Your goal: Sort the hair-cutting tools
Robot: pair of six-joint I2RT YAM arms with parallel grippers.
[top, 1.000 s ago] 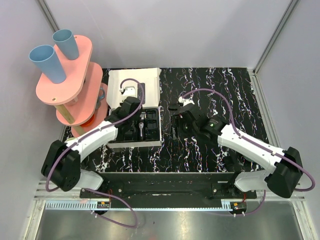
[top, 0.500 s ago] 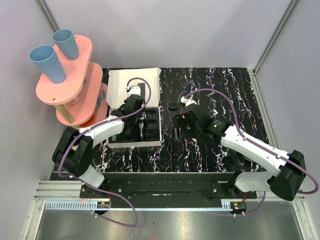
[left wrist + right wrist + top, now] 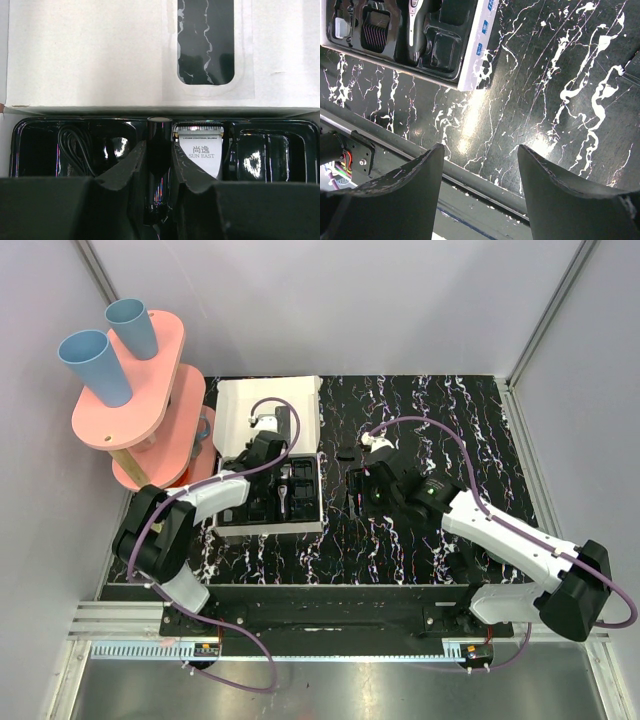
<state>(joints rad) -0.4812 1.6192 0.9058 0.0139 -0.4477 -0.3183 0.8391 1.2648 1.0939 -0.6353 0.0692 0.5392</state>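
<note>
Surroundings. A white cardboard box (image 3: 236, 403) lies open on the black marbled table (image 3: 560, 75), its lid folded away from me. The lid has a rounded window (image 3: 205, 42) through which the table shows. A black moulded tray (image 3: 100, 120) fills the box. A pink tiered stand (image 3: 150, 358) carrying two blue cups (image 3: 95, 365) stands at the far left, right beside my left arm. The lid rises just beyond my left fingertips. The tray's partition walls flank them.

Writing. A grey blade head (image 3: 200, 150) in the tray bears "尚逸" above "SUN EAST". Small blue marks on the box's side edge (image 3: 481, 46) are too small to read.

Task pieces and fingers.
- My left gripper (image 3: 159, 146) reaches into the far end of the tray, its fingers (image 3: 131, 162) drawn close and clamped on a slim black piece (image 3: 159, 131). This piece stands between them, just left of the grey head. Which tool it is I cannot tell.
- A coiled black cable (image 3: 75, 145) lies in the compartment to the left.
- My right gripper (image 3: 480, 147) hangs over bare table beside the box, fingers spread wide with nothing between them.
- The clipper (image 3: 414, 22) and a ribbed comb attachment (image 3: 374, 32) lie in tray compartments, apart from the right fingers.
</note>
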